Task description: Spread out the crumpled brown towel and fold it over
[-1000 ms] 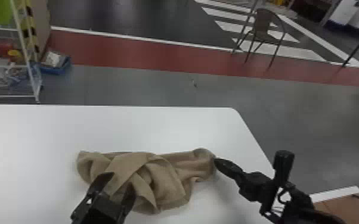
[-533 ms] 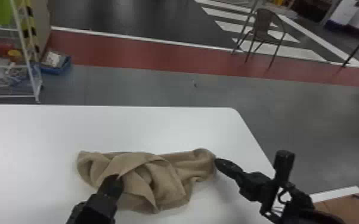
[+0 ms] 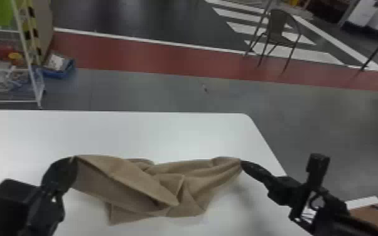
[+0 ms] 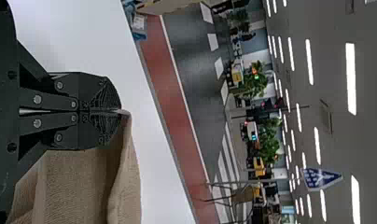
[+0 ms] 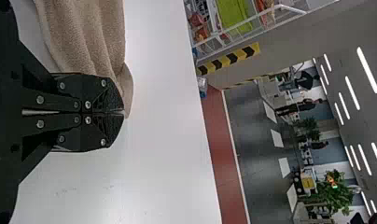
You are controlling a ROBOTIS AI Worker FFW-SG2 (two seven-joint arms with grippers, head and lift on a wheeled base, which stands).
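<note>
The left end effector (image 3: 74,159) and right end effector (image 3: 241,163), squeezed closed, pinch the crumpled brown towel (image 3: 125,179) on the bench (image 3: 179,135); spreading seems underway; next, tug gently toward opposite edges.

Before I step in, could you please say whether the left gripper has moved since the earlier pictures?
Yes. The left gripper has moved toward the robot's left and closer to the table's far edge.

my head cam looks forward and down over the counter (image 3: 182,135). wrist cams: close in, low, sideways, facing across it into the room. head + left wrist share the chair (image 3: 278,26); all three catch the red floor strip (image 3: 153,58).
</note>
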